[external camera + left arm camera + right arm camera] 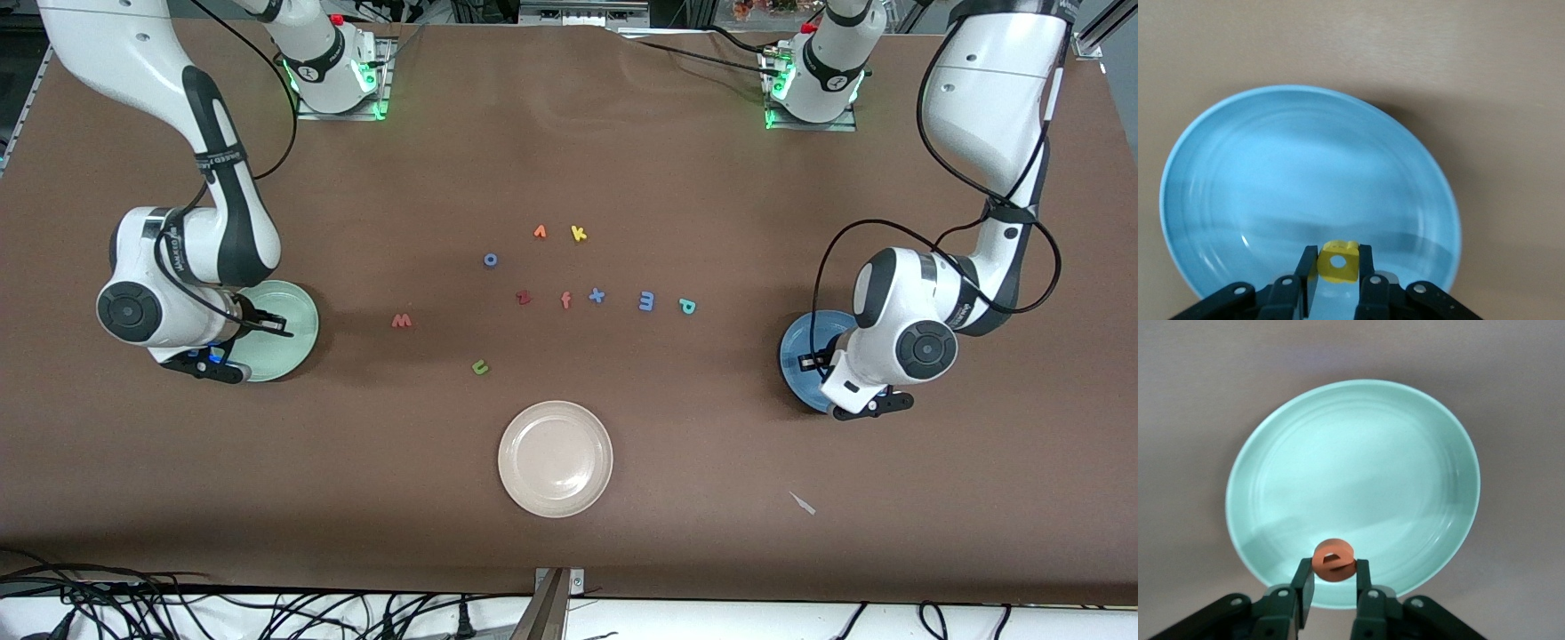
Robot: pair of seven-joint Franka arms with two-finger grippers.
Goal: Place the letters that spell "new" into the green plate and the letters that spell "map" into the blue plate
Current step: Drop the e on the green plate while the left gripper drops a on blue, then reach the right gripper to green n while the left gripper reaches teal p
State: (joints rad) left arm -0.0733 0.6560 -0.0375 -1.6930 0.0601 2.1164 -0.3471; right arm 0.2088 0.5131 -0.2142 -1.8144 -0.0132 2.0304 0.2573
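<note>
On the brown table [569, 160], the left gripper [1338, 275] clamps the yellow a [1339, 261] above the blue plate [1238, 167], while the right gripper [1333, 585] pinches the orange e [1333, 560] over the green plate [1358, 453], each poised to drop.

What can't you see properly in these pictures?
- Front view: the left gripper and its yellow letter are hidden by the left arm's wrist over the blue plate.
- Front view: the right gripper and its orange letter are hidden by the right arm over the green plate.
- Wrist views: the letters on the table fall outside the edges.
</note>
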